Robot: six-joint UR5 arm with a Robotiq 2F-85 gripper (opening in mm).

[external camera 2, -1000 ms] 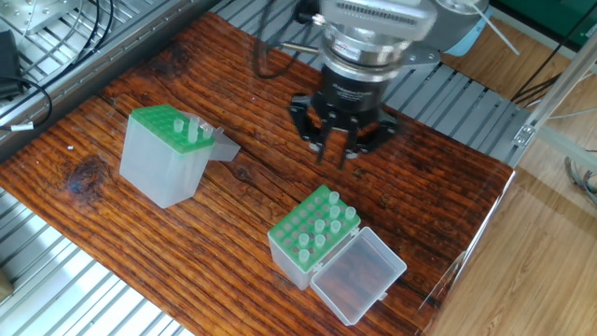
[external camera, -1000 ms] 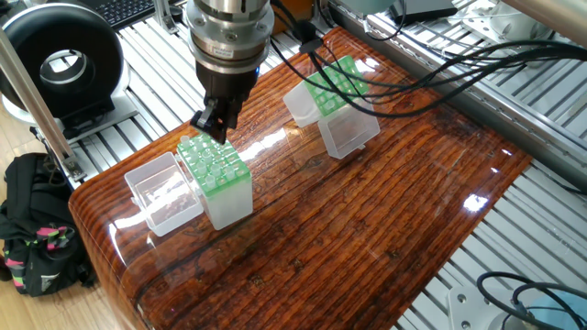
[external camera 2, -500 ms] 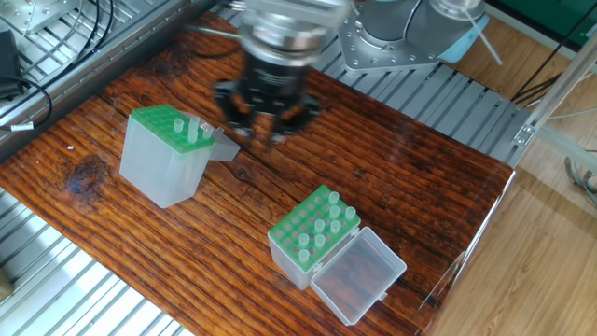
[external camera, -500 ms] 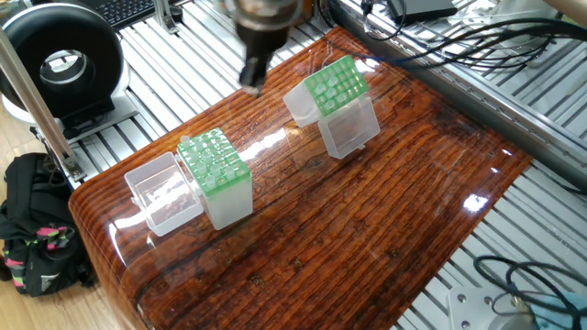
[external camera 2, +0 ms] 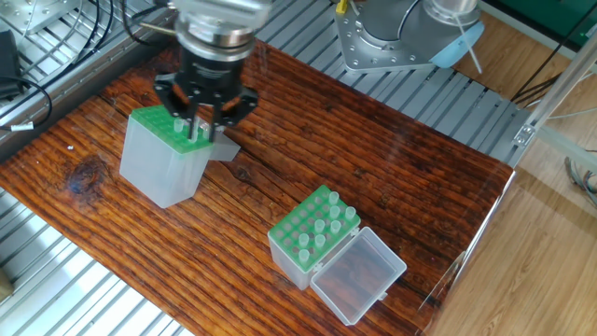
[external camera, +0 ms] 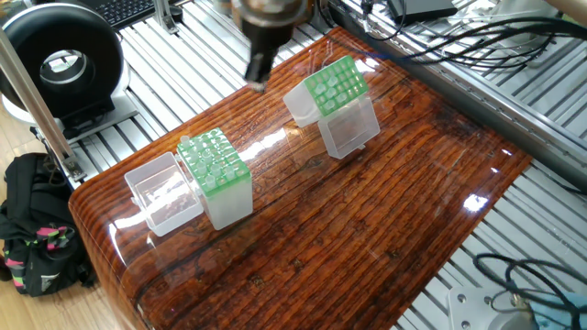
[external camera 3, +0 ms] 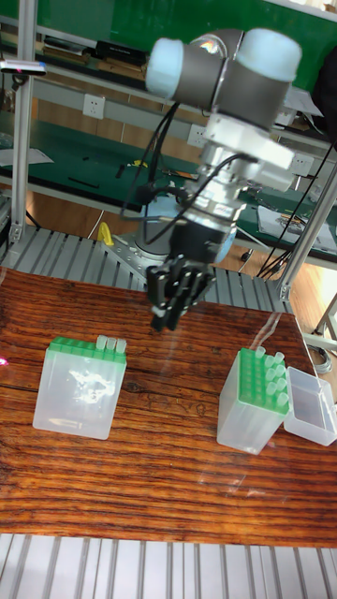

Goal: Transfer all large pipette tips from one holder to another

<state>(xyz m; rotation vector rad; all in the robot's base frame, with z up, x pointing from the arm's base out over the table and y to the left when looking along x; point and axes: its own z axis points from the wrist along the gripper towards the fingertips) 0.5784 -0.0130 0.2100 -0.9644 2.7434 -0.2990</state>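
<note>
The hand (external camera 2: 204, 114) has travelled in the last second from above the holder with the open lid (external camera 2: 311, 235) across the counter (external camera 2: 392, 177) towards the other holder (external camera 2: 166, 154), and now hangs high in the air, still short of that holder and the tips already standing there (external camera 2: 193, 132). Its fingers sit close together, but blur hides whether a tip is pinched between them; I cannot tell. In the tall fixed view the hand (external camera 3: 167, 314) looks above and a little to the right of the same holder (external camera 3: 80, 387), with a few tips (external camera 3: 110, 344) poking up at that holder's back corner.

Most of the large tips (external camera 2: 319, 224) remain in the lidded holder, well away from the hand. Judging by the crossing, this is a delivery run: the next step is probably reaching the other holder and lowering into a free hole beside the standing tips. The job is at an early stage.
</note>
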